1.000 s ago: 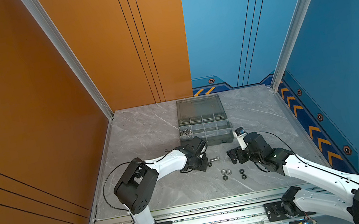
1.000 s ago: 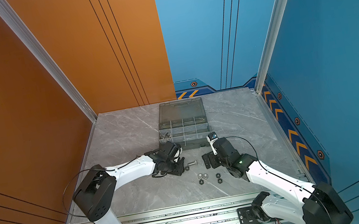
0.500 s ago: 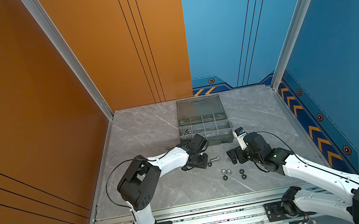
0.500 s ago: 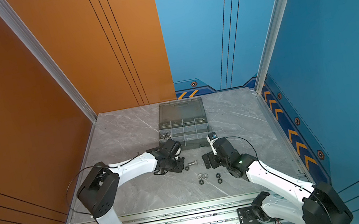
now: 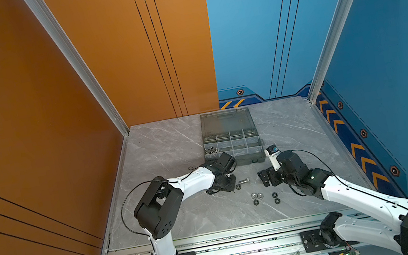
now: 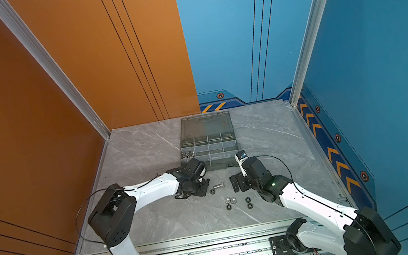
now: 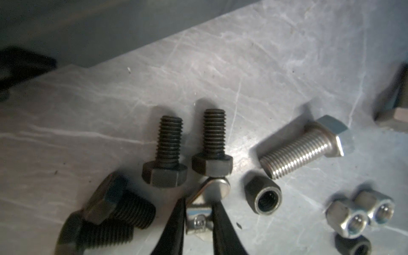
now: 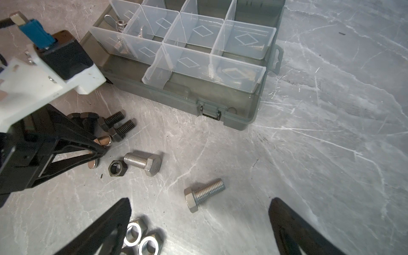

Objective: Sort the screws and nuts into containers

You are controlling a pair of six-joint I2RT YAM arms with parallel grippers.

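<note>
Between an orange wall (image 5: 23, 109) and a blue wall (image 5: 291, 19), we saw a marbled worktop (image 5: 162, 152), the open organiser case (image 5: 248, 159) toward its back edge. Our left gripper (image 7: 199, 206) pinched a silver wing nut (image 7: 215, 187); our right gripper (image 8: 201, 202) hung spread near a silver bolt (image 8: 204, 194). A second silver bolt (image 5: 243, 182) lay parallel to the front edge, head rightward.

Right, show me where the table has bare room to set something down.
Bare table lies between the organiser case and the orange wall, and again between the case and the blue wall. Crowded: the strip before the case, where bolts and nuts lie by the left gripper and the right gripper.
</note>
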